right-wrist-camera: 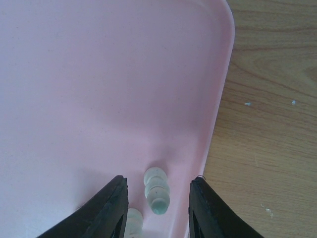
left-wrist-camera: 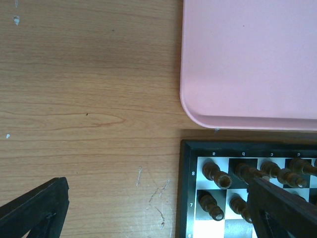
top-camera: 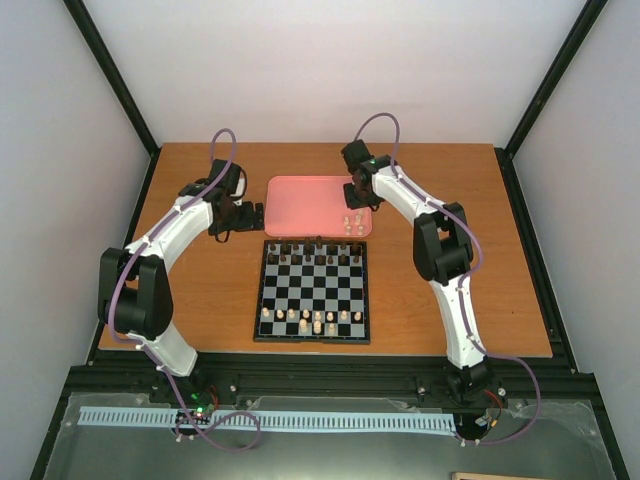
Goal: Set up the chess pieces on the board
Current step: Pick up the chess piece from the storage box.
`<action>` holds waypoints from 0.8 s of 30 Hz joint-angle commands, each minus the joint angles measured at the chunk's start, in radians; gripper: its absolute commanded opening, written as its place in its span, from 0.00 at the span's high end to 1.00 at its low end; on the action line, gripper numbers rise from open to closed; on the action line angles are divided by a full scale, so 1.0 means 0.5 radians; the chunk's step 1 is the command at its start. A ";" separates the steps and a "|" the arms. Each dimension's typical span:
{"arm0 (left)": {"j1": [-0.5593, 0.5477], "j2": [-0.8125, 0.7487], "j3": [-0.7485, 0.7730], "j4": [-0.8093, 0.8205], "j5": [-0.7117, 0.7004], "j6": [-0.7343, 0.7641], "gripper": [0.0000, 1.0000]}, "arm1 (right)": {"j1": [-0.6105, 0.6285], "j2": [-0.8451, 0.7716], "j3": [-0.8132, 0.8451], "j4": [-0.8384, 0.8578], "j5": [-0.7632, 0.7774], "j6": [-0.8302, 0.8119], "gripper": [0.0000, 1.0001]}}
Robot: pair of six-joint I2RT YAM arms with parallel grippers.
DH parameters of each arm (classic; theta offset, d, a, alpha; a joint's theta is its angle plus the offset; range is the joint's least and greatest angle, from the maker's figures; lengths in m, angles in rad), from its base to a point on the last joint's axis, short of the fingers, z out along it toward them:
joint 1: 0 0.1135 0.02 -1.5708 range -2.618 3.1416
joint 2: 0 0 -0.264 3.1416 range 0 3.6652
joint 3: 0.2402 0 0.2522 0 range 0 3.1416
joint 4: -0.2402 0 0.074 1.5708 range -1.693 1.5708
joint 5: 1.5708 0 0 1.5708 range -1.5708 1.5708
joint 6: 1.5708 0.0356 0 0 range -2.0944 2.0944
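The checkered board (top-camera: 313, 290) lies mid-table, also in the left wrist view (left-wrist-camera: 186, 198). Several cream pieces (top-camera: 315, 320) stand on its near rows. A few more cream pieces (top-camera: 353, 221) stand in the pink tray's near right corner. My right gripper (top-camera: 357, 204) hovers over them, partly open and closing. In the right wrist view its jaws (right-wrist-camera: 157, 210) straddle one cream piece (right-wrist-camera: 157, 191) without touching it. Another cream piece (right-wrist-camera: 132, 221) stands by the left finger (right-wrist-camera: 106, 210). My left gripper (top-camera: 242, 217) is open and empty over bare wood (left-wrist-camera: 158, 213) beside the board's far left corner.
Dark brown pieces (top-camera: 312, 252) fill the board's far rows, and they show in the left wrist view (left-wrist-camera: 218, 176). The pink tray (top-camera: 310, 195) lies just behind the board, its corner in the left wrist view (left-wrist-camera: 237, 64). The tray's right rim (right-wrist-camera: 218, 114) borders wooden table.
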 commanded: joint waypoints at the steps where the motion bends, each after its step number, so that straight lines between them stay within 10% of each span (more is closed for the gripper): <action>1: 0.000 0.022 0.075 -0.005 -0.004 0.031 0.00 | -0.033 0.069 0.026 -0.020 -0.018 0.003 0.65; 24: 0.000 -0.001 0.111 -0.041 -0.038 0.033 0.00 | -0.054 -0.074 0.122 -0.004 -0.118 -0.066 0.88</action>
